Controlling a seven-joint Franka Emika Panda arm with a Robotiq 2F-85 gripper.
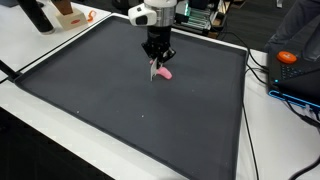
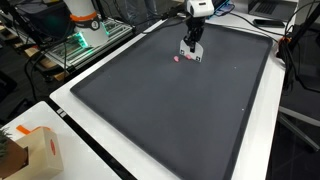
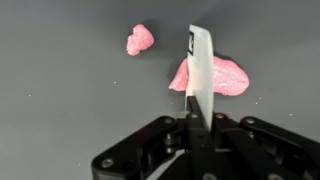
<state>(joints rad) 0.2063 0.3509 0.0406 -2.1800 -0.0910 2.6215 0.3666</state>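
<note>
Possibly the white blade [image 3: 201, 70] could be twisted or pulled out of the grip if it is pressed hard into the soft pink lump [image 3: 228, 76], since only one end is pinched by the gripper [image 3: 196, 122], whose fingers are pressed together on it. It is seen as thin, flat and pale, edge-on at the lump; contact cannot be told. A smaller pink piece [image 3: 140, 39] is set apart on the dark mat [image 3: 60, 110].

Both exterior cameras are looking down at the mat [image 1: 120, 110] from high and well back, facing it from different corners and sharing the gripper [image 1: 157, 70]. The wrist camera is looking down along the strip [image 3: 200, 75], very close to the mat.
</note>
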